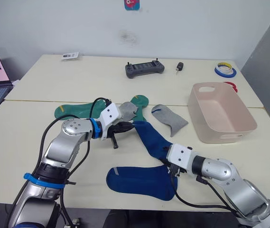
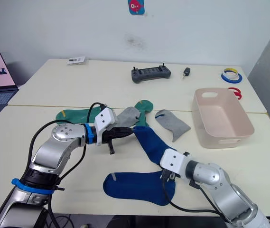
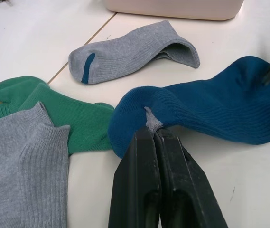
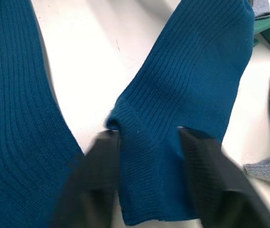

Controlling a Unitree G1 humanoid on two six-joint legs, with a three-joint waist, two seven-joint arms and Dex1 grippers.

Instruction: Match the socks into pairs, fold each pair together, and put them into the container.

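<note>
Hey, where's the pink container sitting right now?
In the head views the container sits on the table's right side, just right of the lone grey sock, with the tape rolls behind it.

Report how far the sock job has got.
Done: nothing yet; the container holds no socks, and no pair is folded. In hand: the left gripper is shut on the upper blue sock, while the right gripper straddles its other end, open. Left: the near blue sock, both grey and both green socks.
</note>
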